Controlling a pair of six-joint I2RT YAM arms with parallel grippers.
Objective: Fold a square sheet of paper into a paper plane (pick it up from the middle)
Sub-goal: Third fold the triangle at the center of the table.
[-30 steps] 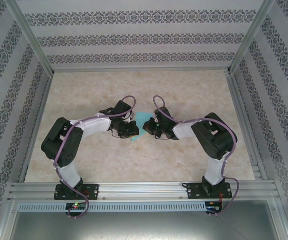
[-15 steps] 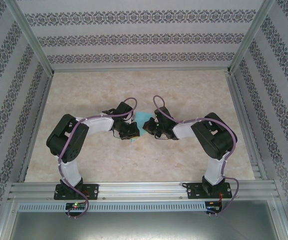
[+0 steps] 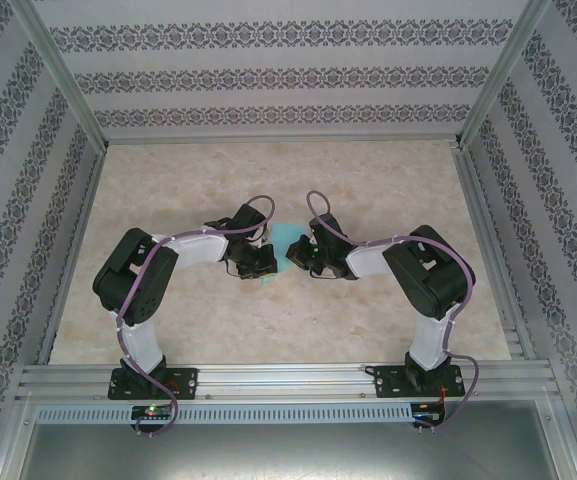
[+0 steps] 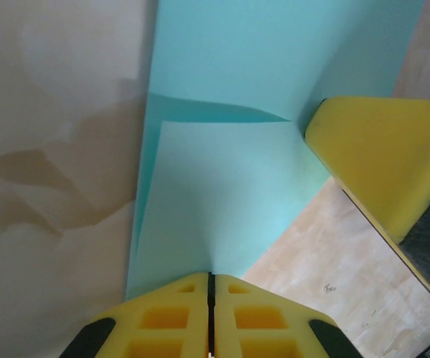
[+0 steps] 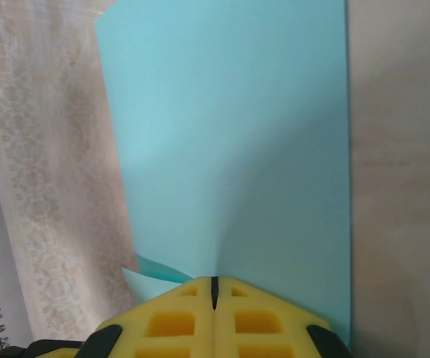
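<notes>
A folded turquoise sheet of paper [image 3: 284,244] lies between my two grippers on the middle of the table. My left gripper [image 4: 211,276] is nearly shut at one edge of the sheet of paper [image 4: 229,194], which shows a folded flap and a crease. The right gripper's yellow fingers [image 4: 382,160] meet the paper at its right side in the left wrist view. My right gripper [image 5: 214,280] is shut on top of the sheet of paper [image 5: 237,142]. In the top view the left gripper [image 3: 268,258] and right gripper [image 3: 296,256] face each other closely. No finished paper plane shape is visible.
The beige marbled table [image 3: 268,180] is bounded by patterned walls [image 3: 268,70] at the back and sides. An aluminium rail [image 3: 288,378] runs along the near edge by the arm bases.
The left arm shifted slightly down toward the paper. The right arm stayed still.
</notes>
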